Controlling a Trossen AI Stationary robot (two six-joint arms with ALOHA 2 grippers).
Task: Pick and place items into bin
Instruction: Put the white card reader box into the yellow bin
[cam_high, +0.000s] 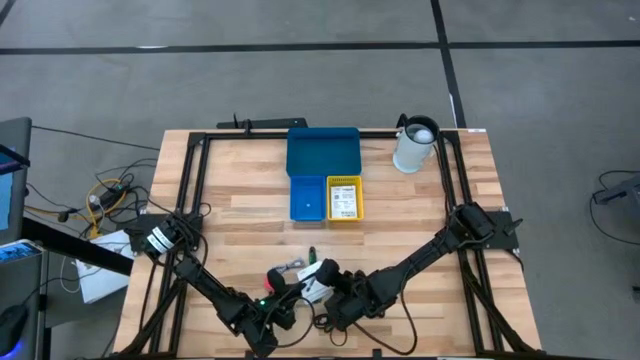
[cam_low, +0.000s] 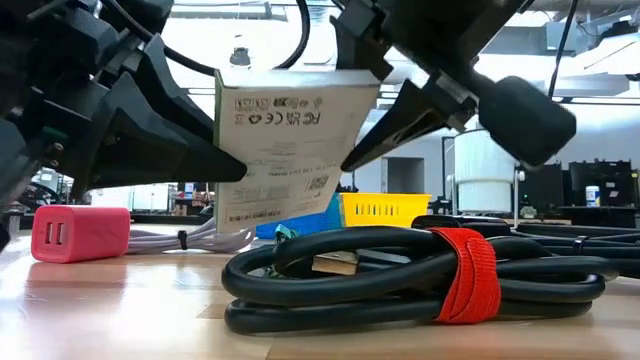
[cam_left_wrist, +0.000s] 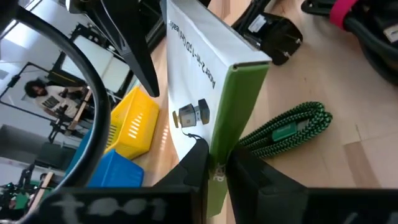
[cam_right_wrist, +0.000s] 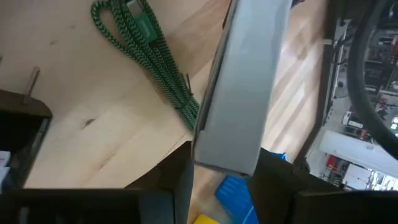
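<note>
While the white-and-green box (cam_left_wrist: 214, 93) hangs above the near table edge, pinched by the left gripper (cam_left_wrist: 214, 168), with the right gripper (cam_right_wrist: 224, 165) still open around it, the bin set (cam_high: 322, 155) sits well apart at the far side, with what looks like a card already in its yellow bin (cam_high: 344, 197). Lots left: pink-red block (cam_low: 80, 232), black cable with red strap (cam_low: 420, 275). The wrist views show the green braided cord (cam_left_wrist: 286, 129).
</note>
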